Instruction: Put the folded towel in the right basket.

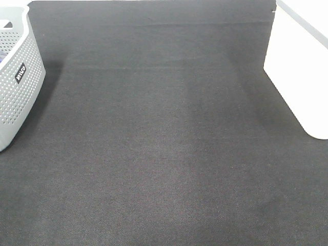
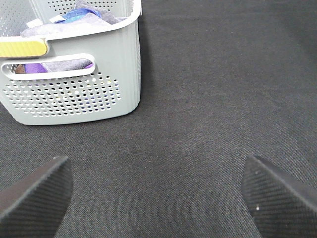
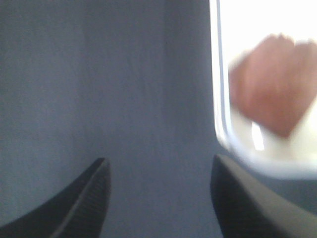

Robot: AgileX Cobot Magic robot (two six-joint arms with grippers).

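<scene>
The right basket (image 1: 302, 66) is white and stands at the table's right edge. In the right wrist view a blurred reddish-brown cloth (image 3: 272, 89), probably the folded towel, lies inside this white basket (image 3: 220, 99). My right gripper (image 3: 158, 193) is open and empty over the black mat, just beside the basket's wall. My left gripper (image 2: 158, 193) is open and empty above the mat, a short way from the grey basket (image 2: 74, 94). Neither gripper shows in the exterior high view.
The grey perforated basket (image 1: 18, 77) stands at the table's left edge and holds several purple, blue and grey cloths (image 2: 84, 15). A black mat (image 1: 164, 143) covers the table between the two baskets.
</scene>
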